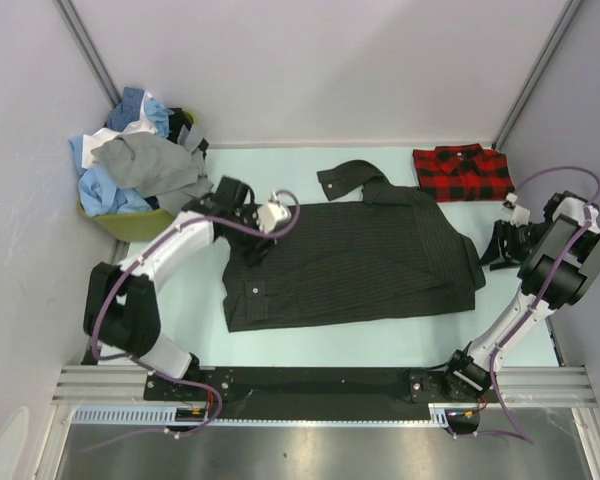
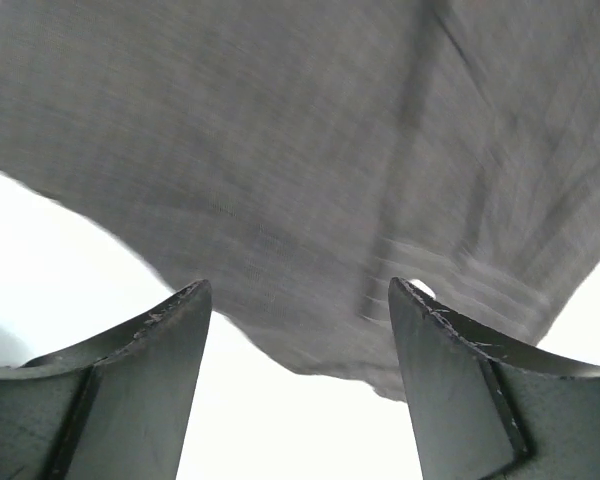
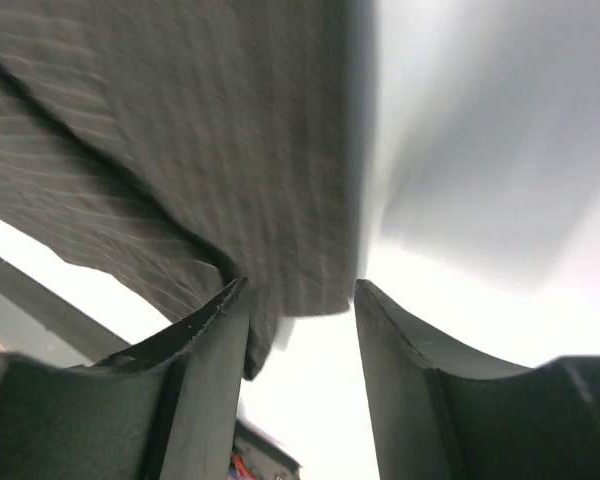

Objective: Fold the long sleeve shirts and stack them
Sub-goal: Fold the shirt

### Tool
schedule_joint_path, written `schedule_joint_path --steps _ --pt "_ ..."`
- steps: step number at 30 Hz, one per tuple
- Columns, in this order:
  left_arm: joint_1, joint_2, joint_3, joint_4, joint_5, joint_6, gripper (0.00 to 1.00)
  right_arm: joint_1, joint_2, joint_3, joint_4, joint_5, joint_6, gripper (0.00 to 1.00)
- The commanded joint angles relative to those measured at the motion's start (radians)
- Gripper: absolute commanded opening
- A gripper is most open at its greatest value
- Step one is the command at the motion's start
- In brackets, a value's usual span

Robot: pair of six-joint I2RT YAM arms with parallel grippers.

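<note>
A dark charcoal pinstriped shirt [image 1: 360,262] lies spread over the middle of the table, one sleeve [image 1: 346,178] reaching toward the back. A folded red-and-black plaid shirt [image 1: 462,172] sits at the back right. My left gripper [image 1: 254,250] is over the charcoal shirt's left end. Its jaws stand wide apart in the left wrist view [image 2: 300,292], with the cloth's edge [image 2: 310,180] just beyond the tips. My right gripper [image 1: 500,246] is at the shirt's right edge, also open [image 3: 300,290], and a corner of the striped cloth [image 3: 280,200] lies loose between its fingertips.
A green basket [image 1: 130,222] at the back left holds a heap of blue, white and grey shirts [image 1: 140,160]. Grey walls close in the table on three sides. The arms' mounting rail [image 1: 320,382] runs along the near edge.
</note>
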Motion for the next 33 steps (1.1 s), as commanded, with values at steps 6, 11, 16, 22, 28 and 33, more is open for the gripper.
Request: schedule_joint_path --steps 6,11,16,22,28,33 --pt "0.126 0.303 0.449 -0.022 0.155 -0.125 0.77 0.275 -0.169 0.081 0.353 -0.146 0.214 0.55" --pt "0.154 0.433 0.608 -0.056 0.148 -0.137 0.77 0.417 -0.086 0.122 0.641 -0.072 0.386 0.54" --pt "0.168 0.499 0.66 -0.057 0.142 -0.16 0.77 0.468 0.046 0.242 0.726 0.003 0.414 0.52" --pt "0.174 0.538 0.683 -0.045 0.111 -0.182 0.76 0.488 0.187 0.374 0.737 0.047 0.434 0.5" --pt "0.18 0.552 0.681 -0.041 0.082 -0.176 0.76 0.5 0.25 0.448 0.688 0.052 0.425 0.47" --pt "0.189 0.57 0.694 -0.041 0.076 -0.171 0.76 0.502 0.259 0.435 0.662 0.06 0.408 0.44"
